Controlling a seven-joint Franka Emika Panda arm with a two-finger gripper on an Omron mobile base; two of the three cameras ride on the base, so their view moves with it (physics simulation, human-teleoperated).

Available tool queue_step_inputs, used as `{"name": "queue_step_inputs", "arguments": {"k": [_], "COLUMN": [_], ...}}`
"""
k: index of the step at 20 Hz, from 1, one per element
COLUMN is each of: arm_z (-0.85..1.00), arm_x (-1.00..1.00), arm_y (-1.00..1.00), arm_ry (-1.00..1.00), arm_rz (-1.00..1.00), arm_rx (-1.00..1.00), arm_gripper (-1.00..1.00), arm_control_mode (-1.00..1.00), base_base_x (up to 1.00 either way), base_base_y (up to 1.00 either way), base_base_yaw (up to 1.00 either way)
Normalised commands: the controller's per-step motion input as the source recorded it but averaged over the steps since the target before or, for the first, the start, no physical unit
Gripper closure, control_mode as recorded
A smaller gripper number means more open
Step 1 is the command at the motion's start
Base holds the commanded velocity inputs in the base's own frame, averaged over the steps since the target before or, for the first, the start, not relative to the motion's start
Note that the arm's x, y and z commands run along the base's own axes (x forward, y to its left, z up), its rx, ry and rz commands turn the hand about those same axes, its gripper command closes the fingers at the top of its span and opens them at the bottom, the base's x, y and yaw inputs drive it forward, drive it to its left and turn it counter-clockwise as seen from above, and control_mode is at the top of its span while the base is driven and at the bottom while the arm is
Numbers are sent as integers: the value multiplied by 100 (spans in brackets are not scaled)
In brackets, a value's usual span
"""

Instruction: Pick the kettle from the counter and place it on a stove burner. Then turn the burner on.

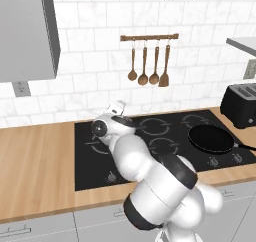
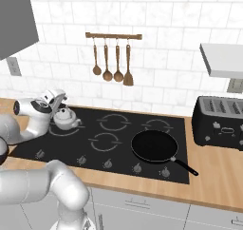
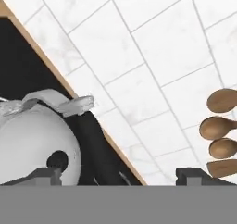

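The kettle [image 2: 66, 118] is sitting upright on the cooktop [image 2: 123, 143], on a ring marking at its back left, apparently released there. The gripper [image 2: 59, 98] is hovering just above and left of the kettle, jaws spread wide and holding nothing, probably clearing away before the burner knob step.

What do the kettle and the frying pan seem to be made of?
The kettle looks like polished metal: silver-grey with bright highlights; its arched handle is pale grey, like the body. The frying pan looks like matte black coated metal, with no shine; its exact material cannot be told.
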Motion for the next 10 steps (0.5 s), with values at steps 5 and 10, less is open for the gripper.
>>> {"name": "queue_step_inputs", "arguments": {"k": [5,10], "arm_z": [51,26], "arm_x": [-37,-73], "arm_y": [0,2], "arm_ry": [-6,-1], "arm_rz": [0,0], "arm_rx": [0,0], "arm_gripper": [-100,-100], "arm_control_mode": [-100,-100], "base_base_x": [0,0], "base_base_y": [0,0], "base_base_yaw": [0,0]}}
